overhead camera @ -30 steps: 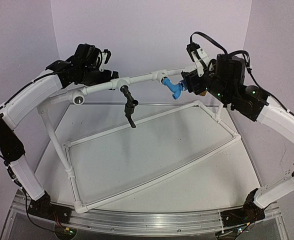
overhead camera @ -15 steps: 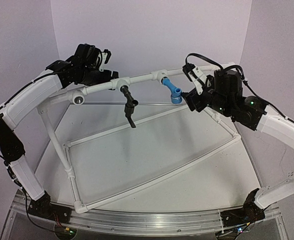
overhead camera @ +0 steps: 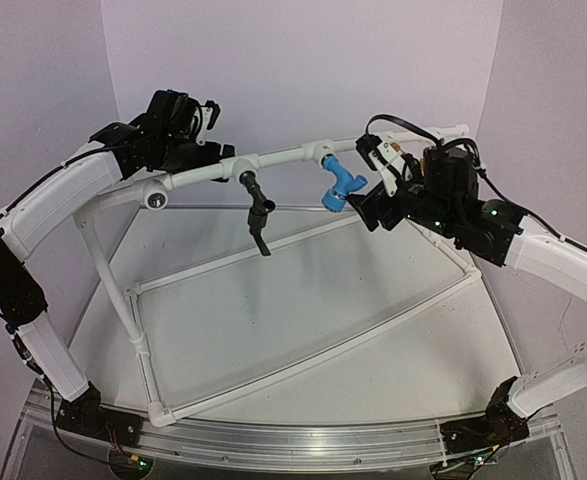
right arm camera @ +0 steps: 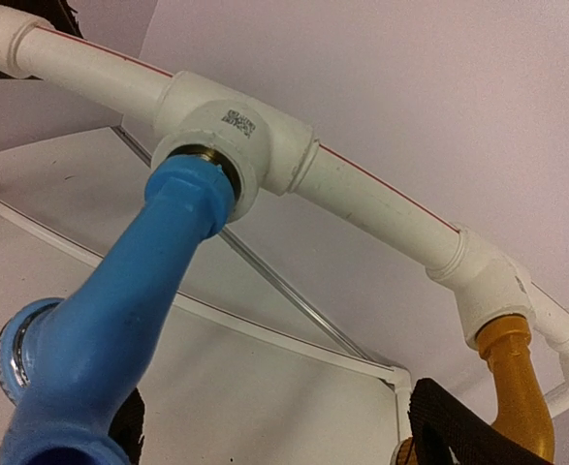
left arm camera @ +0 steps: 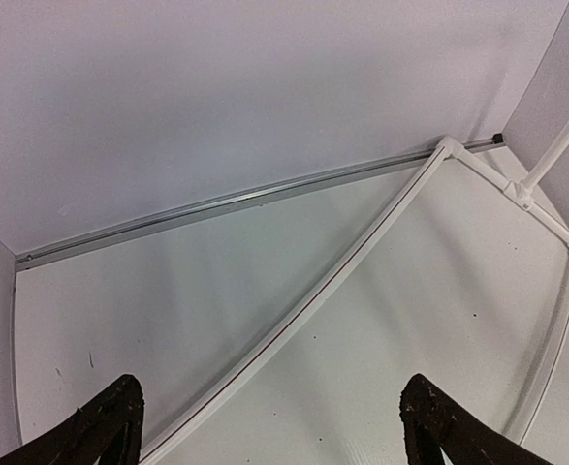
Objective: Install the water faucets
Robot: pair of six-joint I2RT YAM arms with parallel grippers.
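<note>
Pale purple walls stand around a white table (overhead camera: 303,330), and a white pipe frame (overhead camera: 273,157) sits on it. Far on the left, the left fingers (left arm camera: 105,426) are spread wide apart, up by the top pipe. Nothing is between them.

Next comes the black tap (overhead camera: 257,207). It hangs down from a socket on the top pipe. Then comes the blue tap (overhead camera: 340,184), stuck into the next socket and pointing down at a slant. The right fingers (right arm camera: 454,426) are wide apart too. They are just beside the blue tap and do not squeeze it. Farthest right, the yellow tap (right arm camera: 517,387) hangs from the next fitting, seen only from the right wrist.

All three taps look to be in place. They are likely small, light and hard, made of smooth plastic that could slip. The best place to hold one is probably its thick body near the pipe, not the little knob, so it turns without wobbling.
</note>
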